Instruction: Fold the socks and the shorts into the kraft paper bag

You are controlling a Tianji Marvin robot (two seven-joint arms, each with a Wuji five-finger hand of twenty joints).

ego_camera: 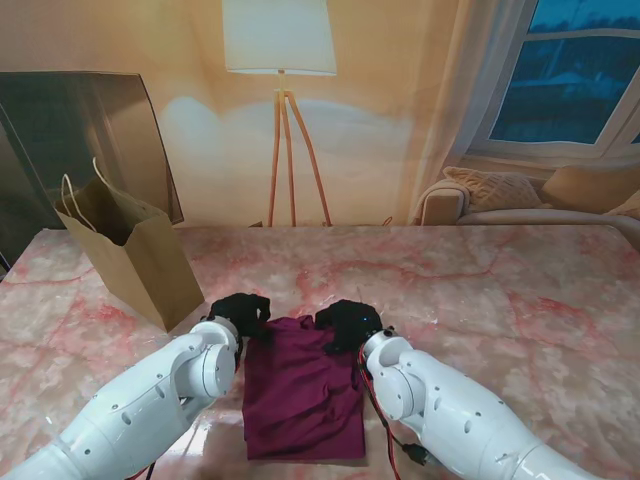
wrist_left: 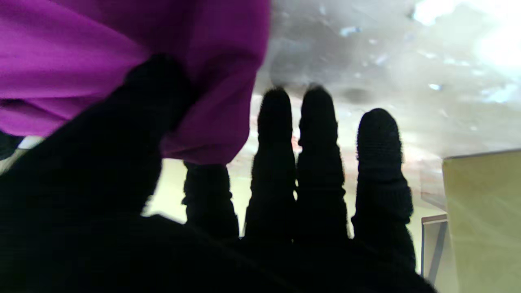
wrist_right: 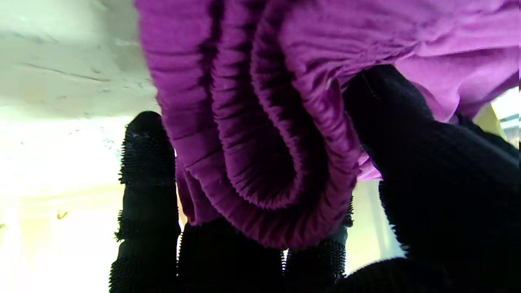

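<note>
Near hem: nearest to me on the counter (ego_camera: 520, 300) lies the lower edge of the shorts (ego_camera: 303, 395), flat and square, between my two forearms.
Right hand: my right hand (ego_camera: 347, 322) grips the far right corner of the shorts; its wrist view shows the gathered waistband (wrist_right: 260, 162) bunched and curled between thumb and fingers (wrist_right: 148, 162), so it is closed on cloth.
Left hand: my left hand (ego_camera: 240, 312) sits at the far left corner; in its wrist view the thumb presses purple fabric (wrist_left: 122, 53) against the index finger, while the other three fingers (wrist_left: 274, 134) stand straight and free. I judge it a pinch, lighter than the right one.
Step in hand: both far corners are taken, so I judge the fold toward me is about to be made.
How to do it well: lift both corners level and together, carry them toward me over the near hem, keep the cloth taut between the hands so no crease sets in, and firm up the left pinch first.
Bag: the kraft paper bag (ego_camera: 135, 255) stands upright and open at the far left, near my left hand but apart from it.
In the way: nothing lies on the shorts; the bag's nearness could snag a wide left swing.
Socks: I cannot see them in any view.
</note>
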